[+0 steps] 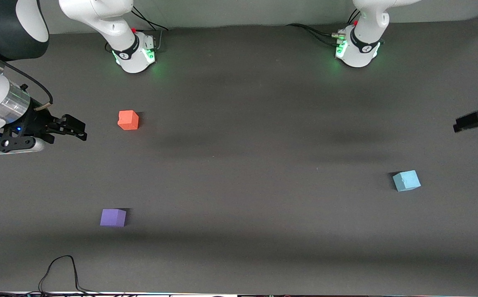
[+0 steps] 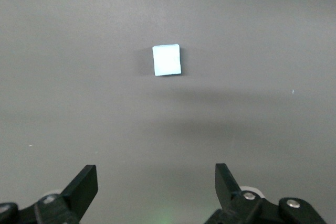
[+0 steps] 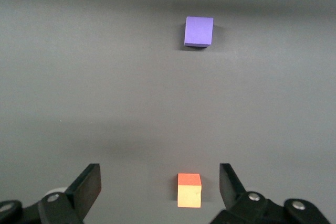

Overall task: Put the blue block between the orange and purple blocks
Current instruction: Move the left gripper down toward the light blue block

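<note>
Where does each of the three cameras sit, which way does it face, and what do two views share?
Front view: high across the table, facing both arm bases; right pincer, left pincer show.
Left wrist view: looks down at the blue block; open pincer shows.
Right wrist view: sees purple block, orange block.
Shared: all three blocks appear in front view too.

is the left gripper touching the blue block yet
Apart. The left wrist view shows bare table between the open left gripper and the blue block.
</note>
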{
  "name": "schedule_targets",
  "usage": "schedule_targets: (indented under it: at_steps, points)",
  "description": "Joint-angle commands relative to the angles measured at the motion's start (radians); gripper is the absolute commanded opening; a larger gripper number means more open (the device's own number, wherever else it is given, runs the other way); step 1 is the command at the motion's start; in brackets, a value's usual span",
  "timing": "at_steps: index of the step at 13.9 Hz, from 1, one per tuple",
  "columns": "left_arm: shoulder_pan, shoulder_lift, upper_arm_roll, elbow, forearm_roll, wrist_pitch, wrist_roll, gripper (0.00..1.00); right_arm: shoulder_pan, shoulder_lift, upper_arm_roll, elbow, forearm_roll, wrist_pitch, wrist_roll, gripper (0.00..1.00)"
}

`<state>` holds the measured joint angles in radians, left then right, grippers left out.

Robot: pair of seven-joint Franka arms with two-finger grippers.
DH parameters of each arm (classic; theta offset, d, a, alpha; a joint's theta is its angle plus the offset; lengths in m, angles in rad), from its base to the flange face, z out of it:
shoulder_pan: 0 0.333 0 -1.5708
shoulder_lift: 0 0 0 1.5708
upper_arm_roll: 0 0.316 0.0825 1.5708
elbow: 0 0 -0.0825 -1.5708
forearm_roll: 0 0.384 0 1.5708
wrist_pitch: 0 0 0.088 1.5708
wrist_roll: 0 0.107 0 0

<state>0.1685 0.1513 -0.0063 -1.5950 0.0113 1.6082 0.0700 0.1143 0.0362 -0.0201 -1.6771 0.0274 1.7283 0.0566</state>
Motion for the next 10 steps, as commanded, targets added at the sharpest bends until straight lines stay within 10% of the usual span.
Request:
schedule_targets:
  at_steps: [1, 10]
  points:
    - [-0.004, 0.077, -0.008, 0.023, -0.019, 0.037, 0.001, 1.00, 0.002, 0.004, -0.006, 0.002, 0.000, 0.005, 0.011, 1.00]
    - [-0.008, 0.316, -0.012, -0.057, -0.005, 0.362, 0.007, 1.00, 0.002, 0.004, -0.006, 0.002, 0.000, 0.005, 0.011, 1.00]
